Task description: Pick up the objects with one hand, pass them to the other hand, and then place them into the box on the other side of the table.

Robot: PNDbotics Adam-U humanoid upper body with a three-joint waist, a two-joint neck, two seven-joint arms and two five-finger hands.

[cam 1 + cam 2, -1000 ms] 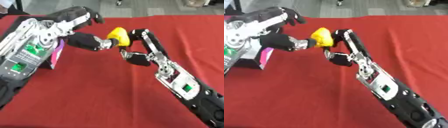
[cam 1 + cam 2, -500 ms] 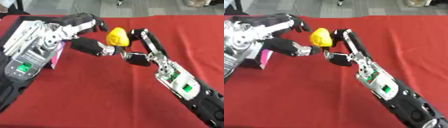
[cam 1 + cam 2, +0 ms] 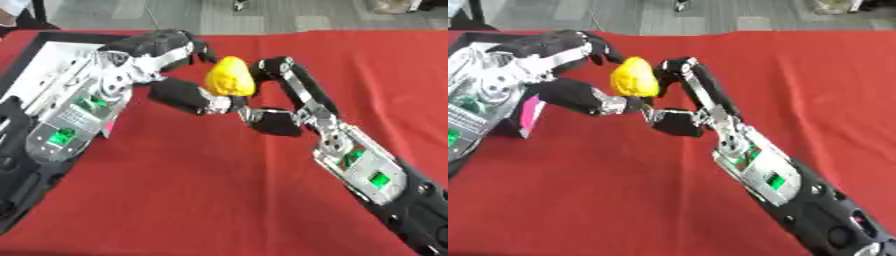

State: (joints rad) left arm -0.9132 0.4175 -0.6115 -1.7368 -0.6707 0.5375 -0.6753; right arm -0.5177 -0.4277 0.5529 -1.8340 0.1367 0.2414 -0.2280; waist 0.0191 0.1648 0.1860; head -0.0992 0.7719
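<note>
Handoff happening mid-air: yellow object (image 3: 230, 76) sits between both hands above the red tabletop (image 3: 201, 200). Right hand (image 3: 278, 100) pinches it, left hand (image 3: 179, 70) curls around it too, so neither lets go early. Box (image 3: 44, 65) waits at left.

Grey floor (image 3: 175, 15) beyond the red-covered table (image 3: 219, 200).

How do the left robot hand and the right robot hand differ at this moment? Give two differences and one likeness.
1. The left robot hand enters from the view's left; the right robot hand enters from the lower right.
2. The left arches over the yellow object; the right curls beside and beneath it.

Both meet at the yellow object above the red table.
</note>
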